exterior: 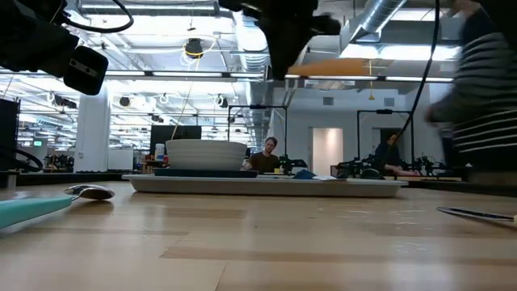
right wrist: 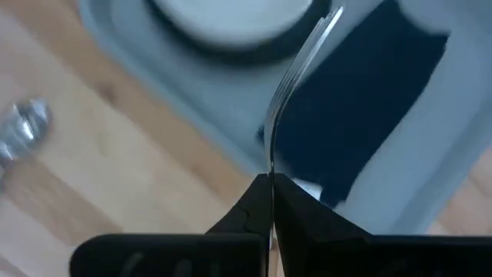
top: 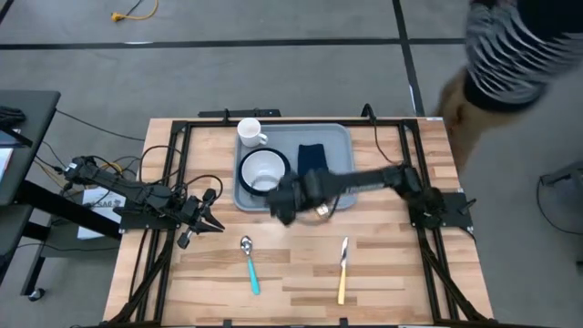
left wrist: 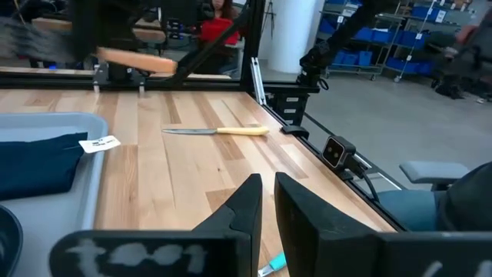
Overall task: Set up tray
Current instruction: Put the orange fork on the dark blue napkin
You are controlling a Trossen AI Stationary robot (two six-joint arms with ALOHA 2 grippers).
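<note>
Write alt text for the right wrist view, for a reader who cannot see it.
The right gripper is shut on a fork, held above the near rim of the tray. Beneath lie a navy napkin and a white bowl; a spoon rests on the table.

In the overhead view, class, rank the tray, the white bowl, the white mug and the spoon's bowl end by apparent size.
1. tray
2. white bowl
3. white mug
4. spoon's bowl end

All lie at table level, so camera nearness barely affects the ranking.
</note>
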